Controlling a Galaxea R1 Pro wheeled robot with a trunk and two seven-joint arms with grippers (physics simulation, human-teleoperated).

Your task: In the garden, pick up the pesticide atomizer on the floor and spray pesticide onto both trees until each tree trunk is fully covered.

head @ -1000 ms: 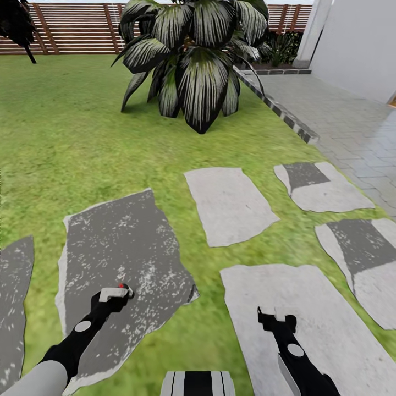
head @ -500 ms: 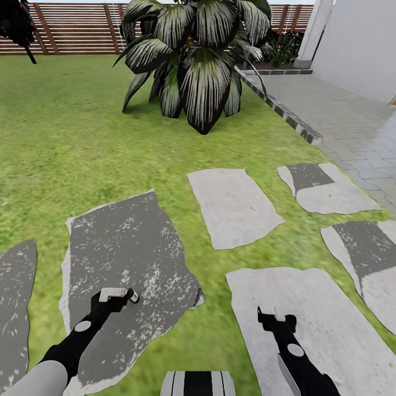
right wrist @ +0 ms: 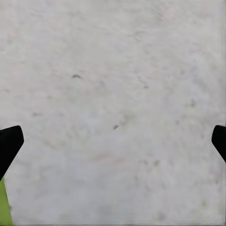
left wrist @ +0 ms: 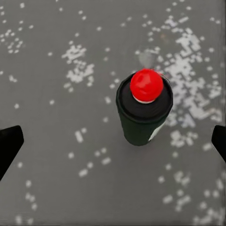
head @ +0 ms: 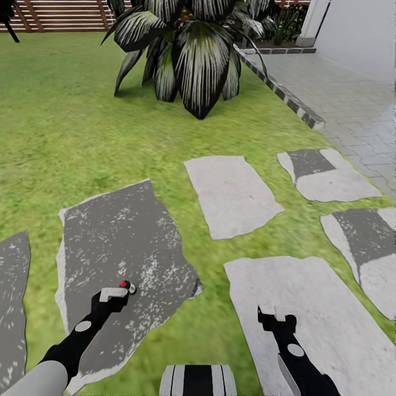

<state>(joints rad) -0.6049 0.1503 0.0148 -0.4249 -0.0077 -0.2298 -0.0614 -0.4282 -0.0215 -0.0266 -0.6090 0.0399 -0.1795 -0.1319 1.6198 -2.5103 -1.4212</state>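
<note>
Pesticide atomizer, red-capped, upright on dark speckled stepping stone between spread fingertips of empty left gripper; right gripper likewise wide, over pale slab; palm beyond, across grass.

Dark red-capped atomizer above speckled stone

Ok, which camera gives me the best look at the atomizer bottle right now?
The left wrist view: the atomizer stands upright on the dark stone, red cap and dark body clear. The head view shows just its red cap by the left gripper.
</note>
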